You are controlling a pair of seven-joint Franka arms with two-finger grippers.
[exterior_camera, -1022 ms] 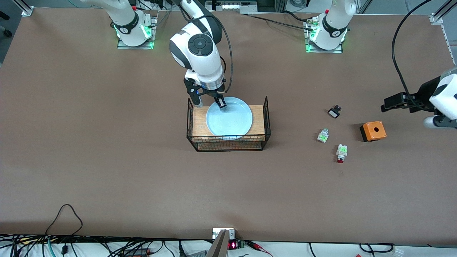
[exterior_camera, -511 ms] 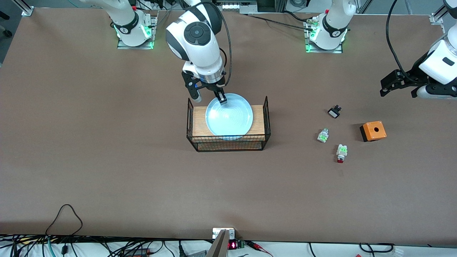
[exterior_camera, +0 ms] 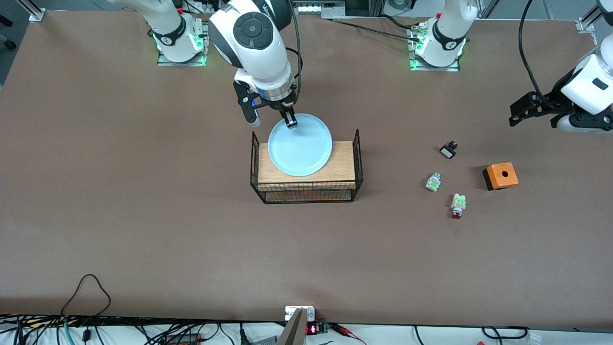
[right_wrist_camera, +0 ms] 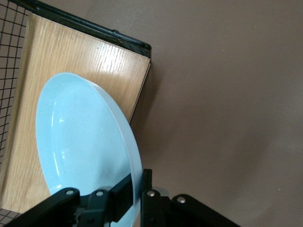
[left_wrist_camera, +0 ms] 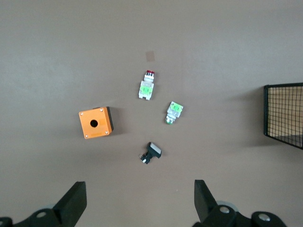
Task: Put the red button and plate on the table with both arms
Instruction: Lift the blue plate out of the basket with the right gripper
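The pale-blue plate [exterior_camera: 300,145] is held tilted above the light-wood top of the black wire rack [exterior_camera: 306,184]. My right gripper [exterior_camera: 289,120] is shut on its rim; the right wrist view shows the plate [right_wrist_camera: 80,142] pinched between the fingers [right_wrist_camera: 124,188]. The red button [exterior_camera: 458,205] lies on the brown table [exterior_camera: 143,191] toward the left arm's end, and shows in the left wrist view [left_wrist_camera: 147,87]. My left gripper [exterior_camera: 519,111] is open and empty, up over the table past the orange box [exterior_camera: 500,175].
A green-and-white part without a red cap [exterior_camera: 433,182] and a small black part [exterior_camera: 448,150] lie beside the red button. In the left wrist view the orange box [left_wrist_camera: 95,123] and the rack's corner [left_wrist_camera: 284,116] show.
My right gripper has lifted the plate off the rack top and drawn it toward the robots' bases. My left gripper rose and pulled back toward the robots' bases.
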